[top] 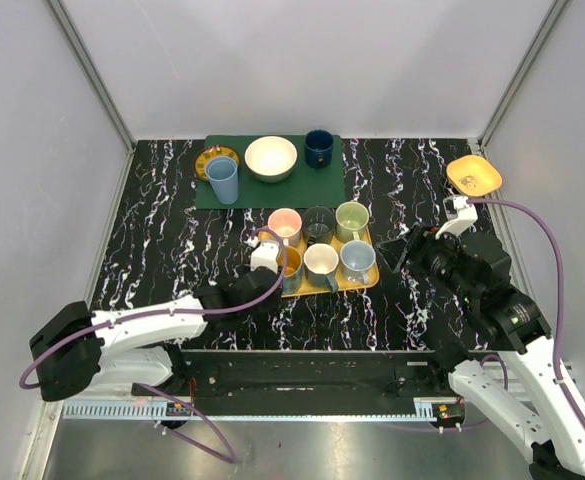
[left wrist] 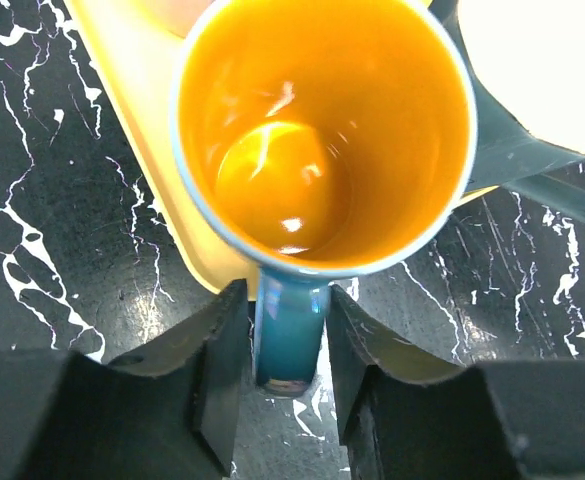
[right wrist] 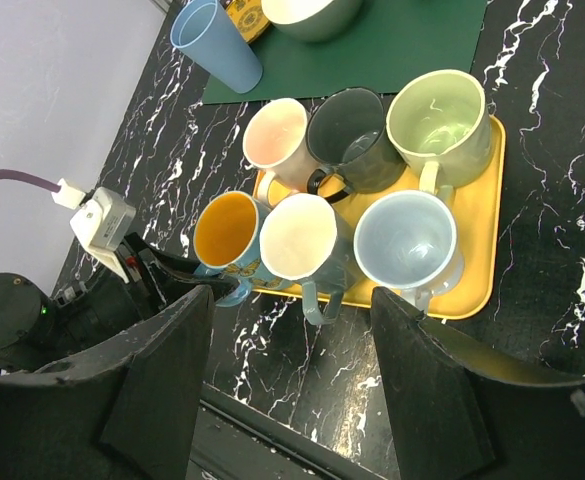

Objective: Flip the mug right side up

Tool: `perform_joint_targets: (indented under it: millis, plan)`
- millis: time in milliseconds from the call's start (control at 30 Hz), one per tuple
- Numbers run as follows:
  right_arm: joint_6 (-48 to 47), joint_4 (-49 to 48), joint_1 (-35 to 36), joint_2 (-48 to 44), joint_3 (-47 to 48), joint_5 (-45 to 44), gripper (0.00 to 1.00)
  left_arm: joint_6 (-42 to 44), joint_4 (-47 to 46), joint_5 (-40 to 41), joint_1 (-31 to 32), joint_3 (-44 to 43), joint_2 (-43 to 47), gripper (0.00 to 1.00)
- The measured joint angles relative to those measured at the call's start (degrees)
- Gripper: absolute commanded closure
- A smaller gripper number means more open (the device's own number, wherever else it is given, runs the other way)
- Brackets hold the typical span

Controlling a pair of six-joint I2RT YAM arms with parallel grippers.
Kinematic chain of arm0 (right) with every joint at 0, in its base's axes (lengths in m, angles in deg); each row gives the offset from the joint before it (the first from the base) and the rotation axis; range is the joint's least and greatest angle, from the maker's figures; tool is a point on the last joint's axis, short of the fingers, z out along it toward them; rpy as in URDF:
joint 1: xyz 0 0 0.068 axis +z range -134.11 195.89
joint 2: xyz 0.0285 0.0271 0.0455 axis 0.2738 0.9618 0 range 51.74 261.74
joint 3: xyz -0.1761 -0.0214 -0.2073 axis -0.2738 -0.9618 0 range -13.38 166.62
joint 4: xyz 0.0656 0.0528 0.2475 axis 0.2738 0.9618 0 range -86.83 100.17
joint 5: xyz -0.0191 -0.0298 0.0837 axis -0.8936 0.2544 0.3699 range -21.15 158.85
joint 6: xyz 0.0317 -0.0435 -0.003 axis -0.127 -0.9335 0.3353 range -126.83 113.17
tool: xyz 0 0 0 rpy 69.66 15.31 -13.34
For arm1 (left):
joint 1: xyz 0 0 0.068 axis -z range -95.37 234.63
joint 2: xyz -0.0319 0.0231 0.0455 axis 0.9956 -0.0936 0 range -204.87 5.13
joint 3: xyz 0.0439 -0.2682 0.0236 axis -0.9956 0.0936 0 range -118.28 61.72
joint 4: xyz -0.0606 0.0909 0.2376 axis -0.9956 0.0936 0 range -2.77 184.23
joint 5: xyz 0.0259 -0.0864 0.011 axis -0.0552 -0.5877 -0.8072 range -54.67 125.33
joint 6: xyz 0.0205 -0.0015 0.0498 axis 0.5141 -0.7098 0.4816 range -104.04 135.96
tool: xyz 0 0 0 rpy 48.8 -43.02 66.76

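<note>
Mug (left wrist: 322,150): upright, mouth up, orange inside with a teal outer wall. It stands at the near left corner of the yellow tray (right wrist: 477,290), and its handle sticks out past the tray's edge.
Mug's hidden parts: the left wrist view shows the inside and the handle but almost none of the outer wall. From above, the left arm's white housing covers part of the rim.
Left tool (left wrist: 286,295): its two fingers sit close on either side of the mug's handle. I cannot tell whether they press on it or stand just off it.
Right tool (right wrist: 290,300): fingers wide apart with nothing between them, held off to the right side of the tray.
Cream mug (right wrist: 297,235): just beside the orange mug. Its handle is half lost against the tray's edge.
Light blue mug (right wrist: 404,240): near right of the tray, upright.
Back row: pink mug (right wrist: 275,132), dark grey mug (right wrist: 357,140) and pale green mug (right wrist: 437,115), all mouth up.
Green mat (top: 272,185): at the back of the desk (top: 172,230). It carries a blue tumbler (top: 222,180), a cream bowl (top: 270,157) and a navy cup (top: 318,147).
Small plate (top: 215,157): partly hidden behind the tumbler, and its pattern is too small to read.
Orange dish (top: 474,175): at the far right, by the wall. Its contents are unclear.
</note>
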Motion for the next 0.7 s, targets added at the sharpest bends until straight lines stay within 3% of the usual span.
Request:
perform_joint_targets:
  millis: [100,300,367,400,567,700]
  plan:
    - [-0.13,0.00,0.00,0.22,-0.02,0.02,0.30,-0.42,0.68,1.49,0.79,-0.46,0.48,0.46]
    - [-0.24,0.00,0.00,0.46,-0.07,0.02,0.30,-1.92,6.69,4.79,2.01,-0.63,3.32,0.38]
    - [-0.24,0.00,0.00,0.46,-0.07,0.02,0.30,-2.97,11.13,6.29,3.04,-1.16,6.08,0.06]
    - [-0.24,0.00,0.00,0.46,-0.07,0.02,0.30,-4.00,14.40,7.28,3.87,-1.73,8.48,0.01]
    - [-0.22,-0.11,0.00,0.46,-0.94,0.02,0.30,-13.07,27.41,15.02,5.53,-5.51,23.87,0.01]
    - [0.07,-0.13,0.00,0.79,-2.62,0.04,0.30,-21.79,33.86,21.29,5.51,-7.06,30.91,0.01]
